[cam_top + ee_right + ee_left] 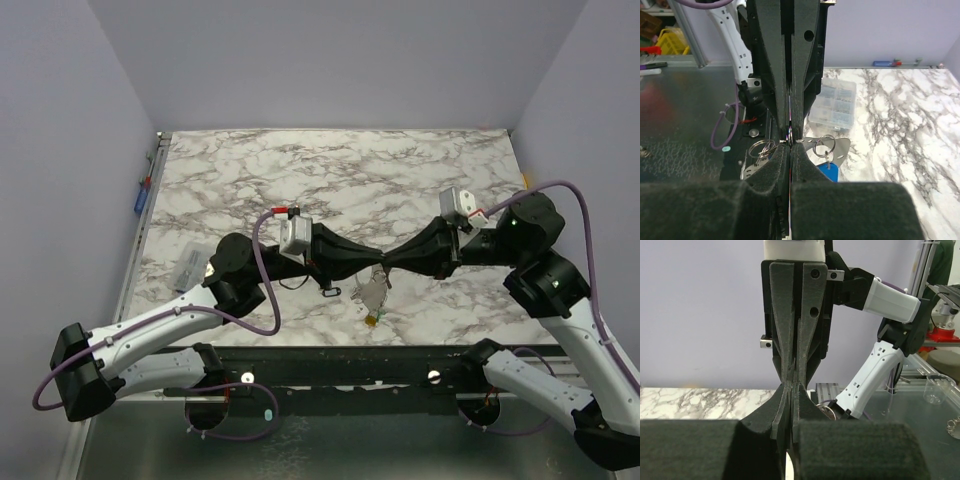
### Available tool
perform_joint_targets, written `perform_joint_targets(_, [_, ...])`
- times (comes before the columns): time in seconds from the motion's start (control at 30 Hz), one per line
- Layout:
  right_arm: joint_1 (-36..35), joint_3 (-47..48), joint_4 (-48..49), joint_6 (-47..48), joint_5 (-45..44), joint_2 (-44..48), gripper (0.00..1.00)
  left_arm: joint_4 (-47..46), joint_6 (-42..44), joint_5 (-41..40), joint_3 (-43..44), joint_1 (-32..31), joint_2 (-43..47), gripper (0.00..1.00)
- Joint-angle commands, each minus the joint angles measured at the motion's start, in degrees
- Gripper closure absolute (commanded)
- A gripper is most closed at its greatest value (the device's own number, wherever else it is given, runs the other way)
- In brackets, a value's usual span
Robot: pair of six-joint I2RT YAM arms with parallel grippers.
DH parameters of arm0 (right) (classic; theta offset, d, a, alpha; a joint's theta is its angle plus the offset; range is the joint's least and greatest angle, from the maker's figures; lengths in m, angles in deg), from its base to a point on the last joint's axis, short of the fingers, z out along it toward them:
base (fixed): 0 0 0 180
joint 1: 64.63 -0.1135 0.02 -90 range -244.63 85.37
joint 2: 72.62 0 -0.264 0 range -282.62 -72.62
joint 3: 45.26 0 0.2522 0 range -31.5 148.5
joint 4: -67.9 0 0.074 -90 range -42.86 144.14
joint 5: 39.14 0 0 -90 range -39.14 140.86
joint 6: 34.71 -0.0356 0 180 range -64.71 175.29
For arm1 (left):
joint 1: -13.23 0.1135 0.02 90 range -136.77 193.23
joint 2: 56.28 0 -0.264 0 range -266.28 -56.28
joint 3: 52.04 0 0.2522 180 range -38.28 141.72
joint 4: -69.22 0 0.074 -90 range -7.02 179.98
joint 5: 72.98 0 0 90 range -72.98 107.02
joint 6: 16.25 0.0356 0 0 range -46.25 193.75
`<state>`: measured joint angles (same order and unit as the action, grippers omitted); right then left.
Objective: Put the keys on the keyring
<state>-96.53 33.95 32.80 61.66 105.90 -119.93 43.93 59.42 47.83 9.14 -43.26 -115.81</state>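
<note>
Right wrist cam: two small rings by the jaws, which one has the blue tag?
The ring on the picture's right: the blue tag hangs under it. The left-hand ring has only silvery metal below.

Clear compartment box [832,104] on marble table [400,170]

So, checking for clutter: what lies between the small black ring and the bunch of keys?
Nothing: in the top view, just bare table between the black ring and the keys.
</note>
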Motion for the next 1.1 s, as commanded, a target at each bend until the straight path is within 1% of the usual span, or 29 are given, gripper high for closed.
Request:
perform_joint_targets(0.0, [-0.27,1.64,-4.73,2.39,-1.62,-1.42,0.99,-3.78,0.61,-2.64,-2.01,-0.11,3.13,0.90])
perform_joint_targets(0.13, [-0.27,2.54,-6.05,2.53,-3.19,-2.10,0.99,-3.26,0.74,-2.78,-2.67,-0.16,3.45,0.77])
perform_joint_targets(0.3, [-0.26,3.73,-7.57,2.84,-3.90,-3.00,0.99,-1.62,1.63,-3.01,-2.77,-0.15,3.74,0.69])
perform_joint_targets(0.4, [-0.27,3.83,-8.34,3.42,-4.71,-2.92,0.99,2.25,3.67,-3.48,-2.27,-0.16,4.61,0.63])
perform_joint_targets(0.47, [-0.26,4.29,-9.84,4.29,-5.19,-3.32,0.99,7.73,6.62,-4.28,-0.99,-0.12,5.65,0.59])
perform_joint_targets(0.53, [-0.25,4.90,-12.00,5.23,-5.78,-3.89,0.99,16.12,10.95,-4.82,1.39,-0.11,6.52,0.53])
perform_joint_targets(0.67, [-0.34,5.76,-16.14,7.53,-7.10,-4.25,0.99,36.53,21.72,-4.87,10.13,-0.11,5.78,0.44])
perform_joint_targets(0.8, [-0.35,7.05,-19.49,8.55,-7.76,-4.59,0.99,52.26,28.07,-3.36,18.91,-0.12,3.17,0.35])
perform_joint_targets(0.87, [-0.48,7.67,-20.99,8.71,-7.72,-5.16,0.99,58.19,30.24,-2.33,22.62,-0.09,1.48,0.35])
perform_joint_targets(0.97, [-0.69,8.55,-22.33,8.70,-7.54,-5.74,0.99,66.17,32.88,-1.01,28.44,-0.10,-2.17,0.42])
perform_joint_targets(1.07, [-0.87,9.22,-23.31,8.41,-7.16,-5.86,0.99,73.73,35.41,0.01,34.78,-0.13,-6.66,0.47])
